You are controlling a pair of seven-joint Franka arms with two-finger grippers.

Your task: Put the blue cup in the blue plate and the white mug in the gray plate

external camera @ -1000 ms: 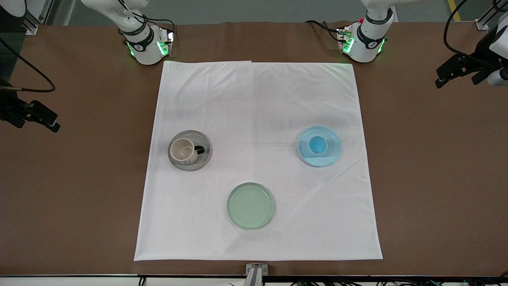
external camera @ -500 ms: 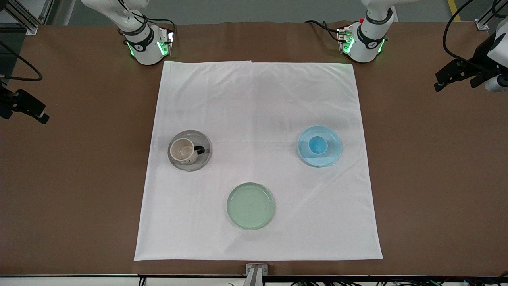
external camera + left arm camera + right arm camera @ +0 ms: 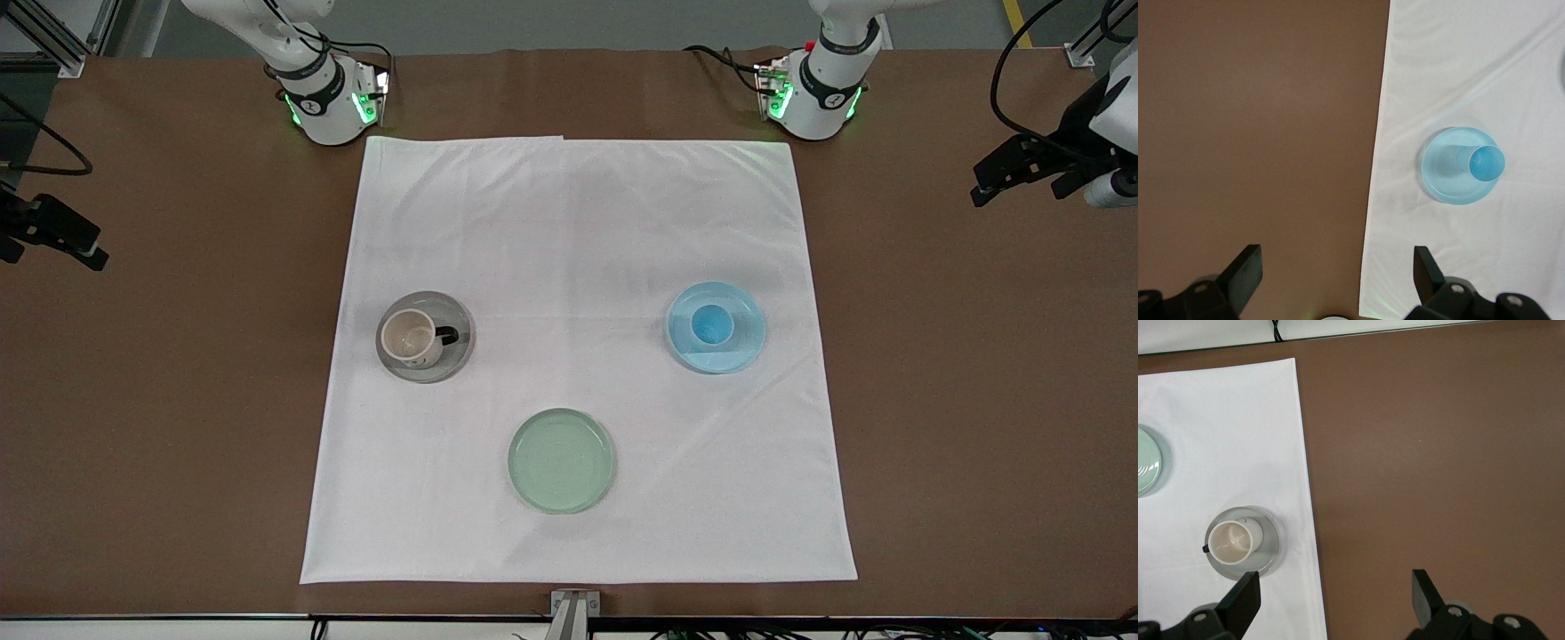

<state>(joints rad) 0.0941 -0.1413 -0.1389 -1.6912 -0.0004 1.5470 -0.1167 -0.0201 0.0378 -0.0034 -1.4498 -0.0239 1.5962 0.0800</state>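
1. Standing upright in the blue plate point(image 3: 717, 327), the blue cup point(image 3: 712, 324) sits toward the left arm's end of the white cloth point(image 3: 578, 222); judged placed as the task asks.
2. White mug point(image 3: 411, 339): upright on the gray plate point(image 3: 425, 337), black handle pointing toward the cloth's middle; toward the right arm's end of the cloth. Also judged placed.
3. Pale green plate point(image 3: 561, 460): bare, nearer the front camera than both other plates, roughly between them; no part in the task.
4. Left end effector point(image 3: 1338, 267): fingers spread wide, holding nothing, over bare brown surface point(image 3: 978, 400) off the cloth, well apart from the blue cup; likely parked clear.
5. Right end effector point(image 3: 1336, 595): fingers wide, empty, over brown surface at its own end, well apart from the mug; waiting likewise.
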